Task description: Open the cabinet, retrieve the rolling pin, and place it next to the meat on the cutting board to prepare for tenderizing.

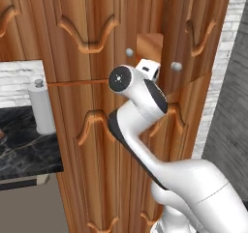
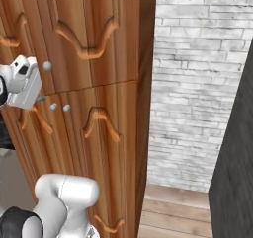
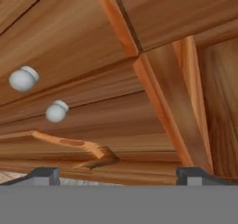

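The tall reddish-brown cabinet [image 1: 97,130] takes up the middle of the left base view. Its upper right door [image 1: 193,34] stands ajar, and a narrow gap beside it shows a bare inner shelf [image 1: 149,44]. Round silver knobs [image 1: 129,52] [image 1: 177,66] sit on the two upper doors. My gripper [image 3: 118,175] hangs just in front of that gap, open, with nothing between its fingertips [image 3: 44,174]. Seen from the hand, two knobs [image 3: 23,79] [image 3: 56,111] lie to the left. The white hand [image 2: 23,83] sits between two knobs [image 2: 47,65]. The rolling pin, meat and cutting board are out of view.
A white cylinder like a paper-towel roll [image 1: 41,106] stands on a dark marble counter [image 1: 24,150] left of the cabinet. A white brick wall [image 2: 197,84] and a dark panel [image 2: 237,182] lie to the right, above a wooden floor [image 2: 173,207].
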You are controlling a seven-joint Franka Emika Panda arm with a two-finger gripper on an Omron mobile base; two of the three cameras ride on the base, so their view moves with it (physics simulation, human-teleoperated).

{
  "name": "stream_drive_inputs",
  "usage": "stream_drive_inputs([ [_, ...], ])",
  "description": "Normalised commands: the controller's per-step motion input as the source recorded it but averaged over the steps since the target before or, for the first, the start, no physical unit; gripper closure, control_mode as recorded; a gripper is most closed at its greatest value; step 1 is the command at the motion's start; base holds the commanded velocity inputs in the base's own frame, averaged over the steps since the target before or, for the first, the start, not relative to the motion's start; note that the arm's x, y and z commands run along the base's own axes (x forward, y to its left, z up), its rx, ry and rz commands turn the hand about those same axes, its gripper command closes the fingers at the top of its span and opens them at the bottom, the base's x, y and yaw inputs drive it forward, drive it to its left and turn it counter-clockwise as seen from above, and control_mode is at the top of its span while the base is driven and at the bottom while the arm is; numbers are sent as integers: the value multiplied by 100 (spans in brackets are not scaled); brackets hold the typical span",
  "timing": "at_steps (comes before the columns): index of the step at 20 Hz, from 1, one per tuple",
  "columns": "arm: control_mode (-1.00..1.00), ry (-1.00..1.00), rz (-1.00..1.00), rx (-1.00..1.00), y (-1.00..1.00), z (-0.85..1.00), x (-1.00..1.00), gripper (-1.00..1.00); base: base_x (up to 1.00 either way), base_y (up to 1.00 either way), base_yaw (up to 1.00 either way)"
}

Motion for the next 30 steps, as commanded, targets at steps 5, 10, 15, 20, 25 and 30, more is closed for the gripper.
stream_drive_inputs([
  [5,-100,0,-14,0,-99,0,-79,-100,0,0,0],
  [10,-100,0,-15,0,-99,0,-50,-100,0,0,0],
  [15,-100,4,-13,0,-100,0,-27,-100,0,0,0],
  [20,-100,5,-9,0,-99,0,-9,-100,0,0,0],
  [25,-100,2,-3,0,-61,-2,0,-100,0,0,0],
  [30,-100,-5,1,0,29,0,-18,-100,0,0,0],
])
